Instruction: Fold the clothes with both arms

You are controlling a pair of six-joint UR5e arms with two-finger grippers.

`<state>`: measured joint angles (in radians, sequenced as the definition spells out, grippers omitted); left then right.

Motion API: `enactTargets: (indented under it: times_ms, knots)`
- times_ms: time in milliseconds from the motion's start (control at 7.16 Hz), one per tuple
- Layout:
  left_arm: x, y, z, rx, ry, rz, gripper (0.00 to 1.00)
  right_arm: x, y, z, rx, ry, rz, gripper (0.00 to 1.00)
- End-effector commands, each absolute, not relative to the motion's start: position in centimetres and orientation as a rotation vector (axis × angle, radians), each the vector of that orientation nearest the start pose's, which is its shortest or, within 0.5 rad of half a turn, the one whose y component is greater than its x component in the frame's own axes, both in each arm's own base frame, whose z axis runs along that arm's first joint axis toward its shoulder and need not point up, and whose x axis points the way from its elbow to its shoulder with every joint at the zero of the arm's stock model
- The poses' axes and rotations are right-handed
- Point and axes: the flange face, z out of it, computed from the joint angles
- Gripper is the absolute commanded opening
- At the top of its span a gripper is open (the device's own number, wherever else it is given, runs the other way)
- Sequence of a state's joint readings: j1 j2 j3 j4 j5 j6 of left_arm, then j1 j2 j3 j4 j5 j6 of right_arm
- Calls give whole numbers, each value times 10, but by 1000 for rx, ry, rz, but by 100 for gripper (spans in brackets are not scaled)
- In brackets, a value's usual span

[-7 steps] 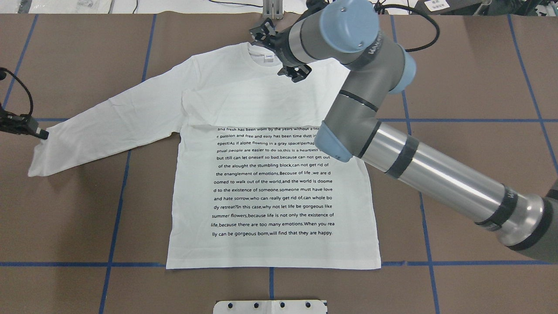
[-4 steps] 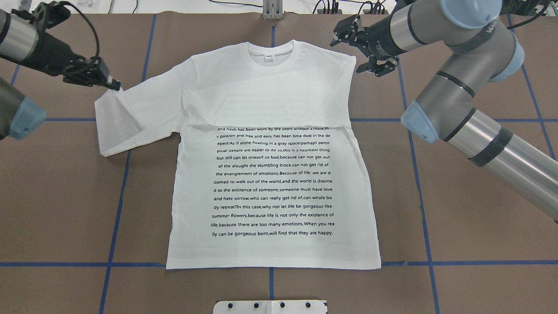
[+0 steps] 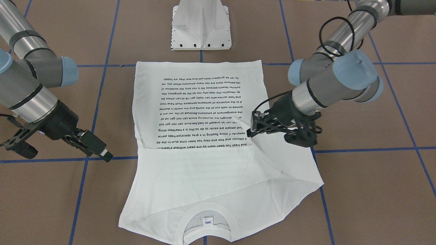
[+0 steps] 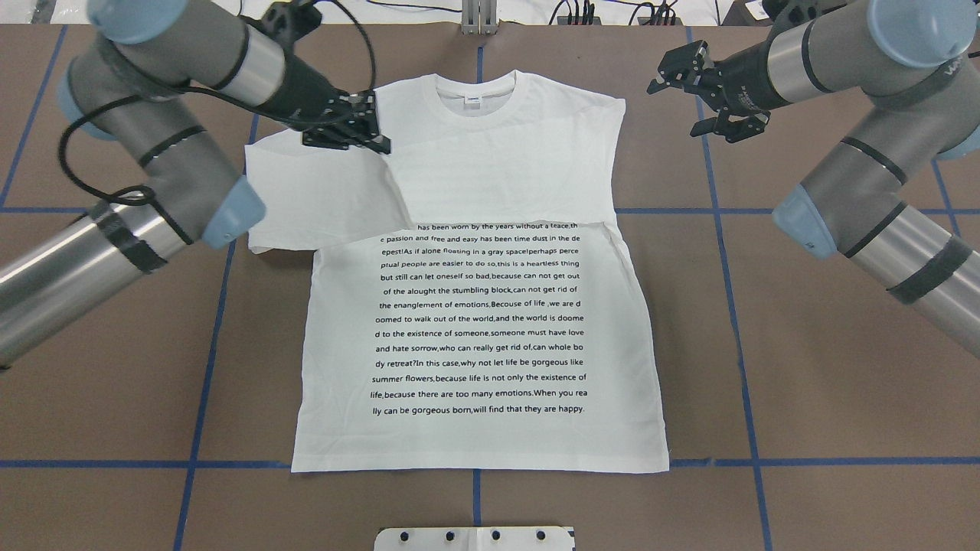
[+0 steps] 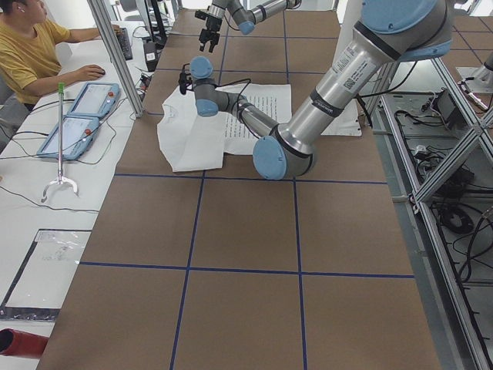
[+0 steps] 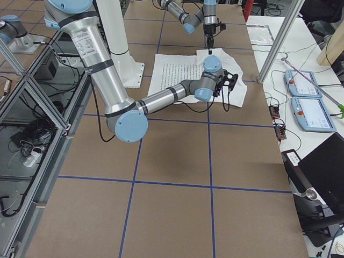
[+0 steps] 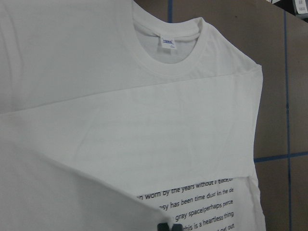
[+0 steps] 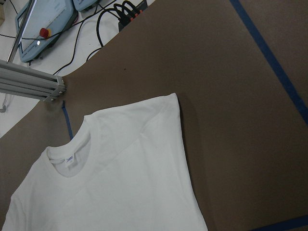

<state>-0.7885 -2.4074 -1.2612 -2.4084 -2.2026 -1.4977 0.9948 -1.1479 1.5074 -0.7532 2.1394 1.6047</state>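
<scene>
The white long-sleeved T-shirt [image 4: 475, 321] lies flat, printed text up, collar [image 4: 475, 88] at the far side. One sleeve lies folded across the chest. My left gripper [image 4: 375, 141] is shut on the cuff of the other sleeve [image 4: 321, 199] and holds it over the shirt's left shoulder, so the sleeve doubles back on itself. It shows in the front view [image 3: 252, 132] too. The left wrist view shows shut fingertips [image 7: 168, 226] at the cloth's edge, with the collar label [image 7: 167, 42] beyond. My right gripper [image 4: 693, 96] is open and empty, off the shirt's right side [image 3: 105, 153].
The white metal pedestal base [image 3: 201, 27] stands at the robot's side of the table, beyond the hem. Blue tape lines cross the brown table [image 4: 804, 344]. An operator [image 5: 31, 46] sits at a side desk with control pendants [image 5: 77, 123].
My left gripper has carried the sleeve cuff from the far left in over the shirt's shoulder. My right gripper has drawn back from the collar to the shirt's right side.
</scene>
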Motion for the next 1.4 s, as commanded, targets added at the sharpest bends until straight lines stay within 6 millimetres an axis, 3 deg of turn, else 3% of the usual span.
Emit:
enactTargets:
  times_ms: [0,140,280,419,839,978,1118,1258]
  knots:
    - [566,-560,107,74,1422,-246,0,-280,-588,380,108,-1235,534,99]
    - [606,-558,74,103,1412,-236,0,-280,-589,384,105,-1231,535,99]
    - [639,-528,55,184,1419,-247,0,-280,-591,389,119,-1218,512,99]
    - [655,-510,54,220,1430,-254,0,-277,-592,389,121,-1218,511,99]
    - [673,-499,63,239,1429,-267,0,-260,-587,408,89,-1209,517,99]
    - [674,-499,63,239,1431,-266,67,-260,-587,414,86,-1201,523,99]
    - [672,-497,58,235,1444,-270,80,-260,-584,418,87,-1195,528,100]
    - [665,-497,52,236,1455,-266,79,-263,-580,414,81,-1200,531,100]
